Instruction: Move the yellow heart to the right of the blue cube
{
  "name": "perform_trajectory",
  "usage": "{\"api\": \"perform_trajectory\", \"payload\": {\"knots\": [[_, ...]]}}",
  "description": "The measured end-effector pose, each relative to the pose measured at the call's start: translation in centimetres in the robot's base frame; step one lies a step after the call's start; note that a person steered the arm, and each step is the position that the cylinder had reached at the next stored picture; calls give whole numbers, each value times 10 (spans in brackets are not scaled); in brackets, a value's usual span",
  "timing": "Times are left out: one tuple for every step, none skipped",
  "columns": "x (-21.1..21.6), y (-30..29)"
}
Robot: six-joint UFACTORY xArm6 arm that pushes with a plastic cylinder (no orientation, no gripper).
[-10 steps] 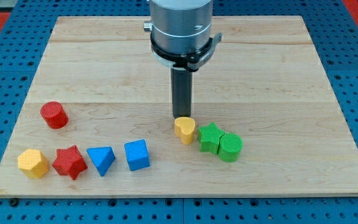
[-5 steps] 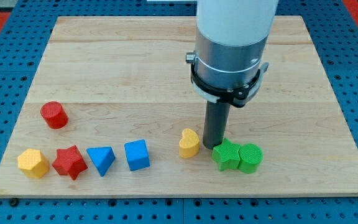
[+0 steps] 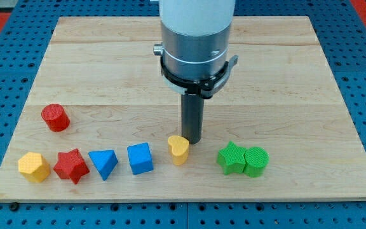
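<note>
Wooden board carrying eight blocks — rod standing over the yellow heart.
My tip is sitting just above-right of the yellow heart, apparently touching; no pincer on this rod. Heart is lying just right of the blue cube — green star and green cylinder are resting further right.

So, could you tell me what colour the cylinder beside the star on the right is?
Green cylinder, camera view.
</note>
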State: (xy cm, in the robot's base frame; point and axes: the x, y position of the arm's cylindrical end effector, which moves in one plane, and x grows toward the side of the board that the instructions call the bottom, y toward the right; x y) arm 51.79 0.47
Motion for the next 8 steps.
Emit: {"api": "perform_trajectory", "payload": {"knots": [[-5, -11], [-16, -14], [-14, -26], [-6, -24], [-6, -6], [0, -6], [12, -6], [20, -5]]}}
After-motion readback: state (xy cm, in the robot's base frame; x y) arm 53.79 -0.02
